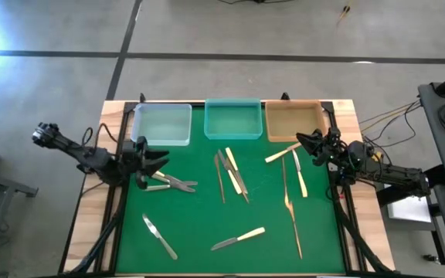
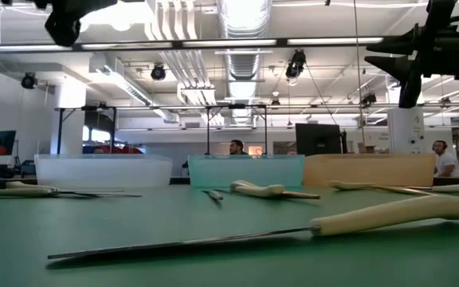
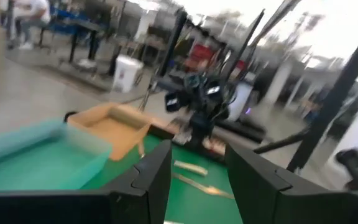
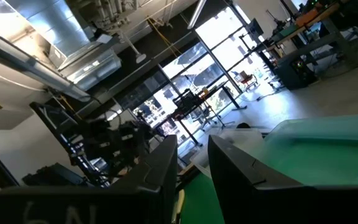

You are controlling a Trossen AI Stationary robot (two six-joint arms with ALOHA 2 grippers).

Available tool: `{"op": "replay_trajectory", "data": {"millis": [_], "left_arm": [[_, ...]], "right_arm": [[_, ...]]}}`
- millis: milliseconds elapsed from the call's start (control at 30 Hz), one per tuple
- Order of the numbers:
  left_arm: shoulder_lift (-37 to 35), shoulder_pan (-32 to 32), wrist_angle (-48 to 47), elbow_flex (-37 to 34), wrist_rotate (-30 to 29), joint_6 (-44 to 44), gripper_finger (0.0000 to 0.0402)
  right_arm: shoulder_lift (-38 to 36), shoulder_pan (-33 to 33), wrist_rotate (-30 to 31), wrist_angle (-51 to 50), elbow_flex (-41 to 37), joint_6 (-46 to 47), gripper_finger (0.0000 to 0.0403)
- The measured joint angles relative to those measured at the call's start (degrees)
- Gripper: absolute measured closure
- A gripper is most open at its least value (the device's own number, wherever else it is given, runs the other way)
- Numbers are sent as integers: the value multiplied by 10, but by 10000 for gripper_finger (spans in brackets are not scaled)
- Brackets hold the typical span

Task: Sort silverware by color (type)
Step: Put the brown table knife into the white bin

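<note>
The silverware lies scattered on the green mat. Two silver pieces lie at the left and a silver knife lies near the front. A cream-handled knife is at the near middle, and it shows large in the low view. A mixed cluster fills the centre, gold pieces lie at the right, and another cream-handled piece lies by the amber bin. My left gripper hangs open above the left silver pieces, holding nothing. My right gripper is open in the air beside the amber bin, also holding nothing.
Three bins stand in a row along the far edge: clear, teal and amber. A black frame borders the mat on the left and right. People show in the room beyond the table in the low view.
</note>
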Motion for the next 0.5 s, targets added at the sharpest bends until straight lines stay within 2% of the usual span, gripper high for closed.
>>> {"op": "replay_trajectory", "data": {"millis": [267, 500], "left_arm": [[210, 18, -341, 239, -8, -196, 267], [371, 28, -556, 423, -7, -318, 267]], "right_arm": [[0, 0, 0, 0, 0, 0, 321], [0, 0, 0, 0, 0, 0, 321]]}}
